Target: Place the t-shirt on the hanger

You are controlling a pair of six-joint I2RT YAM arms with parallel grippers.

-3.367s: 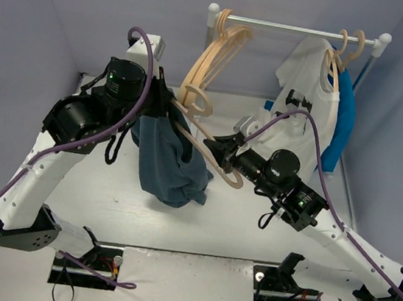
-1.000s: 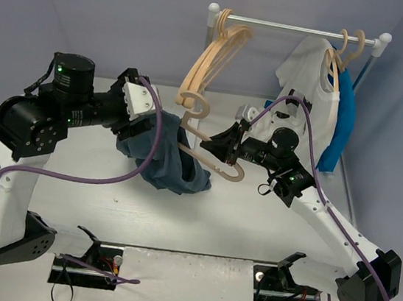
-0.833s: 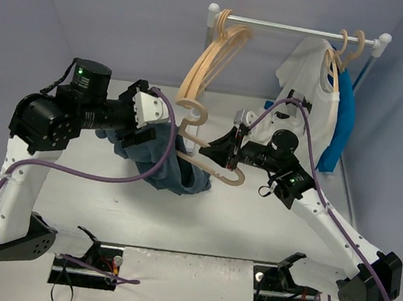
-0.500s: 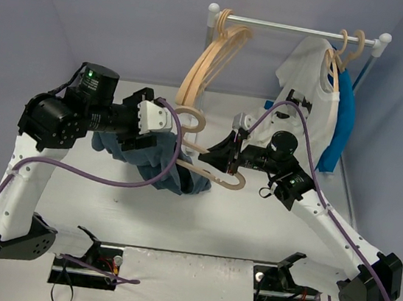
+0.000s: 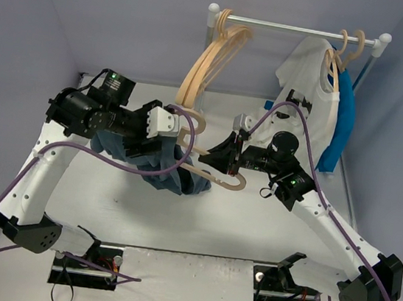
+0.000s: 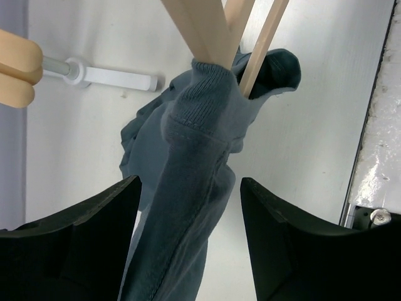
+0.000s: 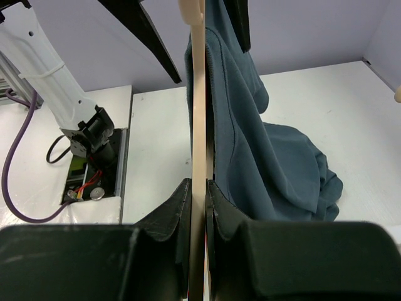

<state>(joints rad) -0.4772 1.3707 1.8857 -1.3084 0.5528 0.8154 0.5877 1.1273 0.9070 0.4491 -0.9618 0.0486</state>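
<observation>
The hanger (image 7: 197, 94) is pinched by the right gripper (image 7: 198, 185), jaws pressed together; the t-shirt (image 6: 188, 144) is draped between the spread jaws of the left gripper (image 6: 189, 188), its collar caught on the hanger just ahead.

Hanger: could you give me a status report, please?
Right pincer shut on hanger. Left pincer open around t-shirt. Fabric over one hanger arm. Spare hangers nearby.
</observation>
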